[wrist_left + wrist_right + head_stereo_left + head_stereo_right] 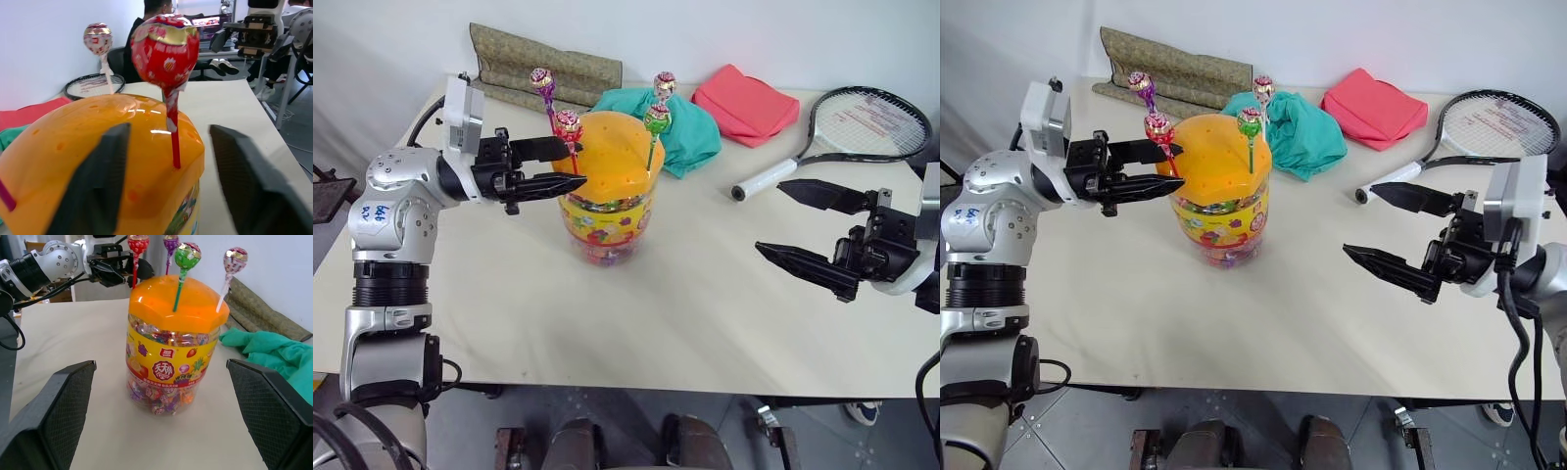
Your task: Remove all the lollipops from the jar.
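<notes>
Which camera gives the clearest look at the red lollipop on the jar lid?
The left wrist view: the red lollipop stands close and large, its stick planted in the orange lid, between the left tool's fingers. Both eye views show it small beside that tool. The right wrist view shows it at the picture's edge, its top cropped.

Right end effector (159, 423) spread wide, one black finger (51, 411) on each flank, and dead centre between them stands the jar (171, 367), upright on the pale bench (63, 333), apart from both fingers. Orange domed lid (178, 303) on top, four lollipops planted in it: red one (138, 242) at eleven o'clock, purple (170, 242) at twelve, green (188, 255) nearer the middle, pink on a white stick (234, 259) at two o'clock. The left end effector (128, 270) reaches in at ten o'clock, its fingers straddling the red lollipop's stick. A teal cloth (271, 357) lies at three o'clock, and an olive folded fabric (264, 311) sits beyond it by the wall.
</notes>
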Tool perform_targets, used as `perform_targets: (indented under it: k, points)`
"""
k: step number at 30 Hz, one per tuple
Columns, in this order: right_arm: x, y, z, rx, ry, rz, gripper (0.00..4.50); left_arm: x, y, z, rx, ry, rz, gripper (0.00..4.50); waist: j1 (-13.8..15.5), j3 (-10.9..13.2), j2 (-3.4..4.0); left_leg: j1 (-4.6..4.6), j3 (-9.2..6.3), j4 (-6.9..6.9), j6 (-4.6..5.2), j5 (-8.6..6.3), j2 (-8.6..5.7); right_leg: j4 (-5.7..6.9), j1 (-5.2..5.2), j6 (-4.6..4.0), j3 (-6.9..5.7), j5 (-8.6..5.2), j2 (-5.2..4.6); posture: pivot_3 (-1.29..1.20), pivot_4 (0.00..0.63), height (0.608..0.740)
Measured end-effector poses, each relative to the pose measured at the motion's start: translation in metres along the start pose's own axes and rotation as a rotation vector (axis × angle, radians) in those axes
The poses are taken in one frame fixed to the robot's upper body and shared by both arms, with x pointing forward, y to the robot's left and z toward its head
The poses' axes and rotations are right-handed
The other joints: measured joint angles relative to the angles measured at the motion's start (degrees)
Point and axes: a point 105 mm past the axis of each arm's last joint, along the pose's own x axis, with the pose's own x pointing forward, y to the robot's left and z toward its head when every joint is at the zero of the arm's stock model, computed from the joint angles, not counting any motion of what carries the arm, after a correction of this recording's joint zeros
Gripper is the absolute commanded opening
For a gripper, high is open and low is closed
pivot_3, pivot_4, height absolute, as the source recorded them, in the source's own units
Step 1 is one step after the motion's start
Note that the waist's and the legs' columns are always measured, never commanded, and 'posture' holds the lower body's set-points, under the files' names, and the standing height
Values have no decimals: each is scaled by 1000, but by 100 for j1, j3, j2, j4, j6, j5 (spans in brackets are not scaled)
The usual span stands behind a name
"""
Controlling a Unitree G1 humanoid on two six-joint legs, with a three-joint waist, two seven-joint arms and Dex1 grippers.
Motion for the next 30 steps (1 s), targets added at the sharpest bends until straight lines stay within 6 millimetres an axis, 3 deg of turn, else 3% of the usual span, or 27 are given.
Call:
perform_targets:
  k: [4, 6, 15, 23, 27, 30]
  points:
    - [0, 0, -1, 3, 2, -5, 4500, 3, -1, -2, -4, 2, -13, 439, -1, 0, 0, 0, -1, 0, 0, 0, 0, 0, 0, 0, 0, 0, 0, 0, 150, 740]
    - [0, 0, -1, 3, 2, -5, 4500, 5, -1, -1, -2, 1, -16, 42, 0, 1, -2, -1, -2, 1, 0, 0, 0, 0, 0, 0, -1, 0, 0, 0, 150, 740]
    - [0, -1, 3, -10, -6, 11, 4500, 15, 7, 20, 61, -31, 14, 42, 3, 4, -7, -5, -9, 5, 0, 0, 0, 0, 1, 0, -5, 0, -1, 0, 150, 740]
    - [3, -6, 7, -11, -20, 59, 4500, 4, 16, 50, 142, -96, 181, 42, -18, 5, -8, -5, -16, 5, 0, 0, 1, 1, 0, 0, -5, 0, -2, 0, 150, 740]
    - [5, -12, 8, -5, -19, 81, 4500, -11, 23, 51, 116, -30, 320, 42, -23, 5, -8, -3, -23, 3, 0, 0, 2, 2, 0, 0, -3, 0, -2, 0, 150, 740]
    - [8, -13, 7, 0, -11, 108, 4500, -39, 34, 40, -3, 94, 546, 42, -27, 7, -10, -2, -32, 0, 0, 0, 3, 1, -2, 0, -1, 0, -2, 0, 150, 740]
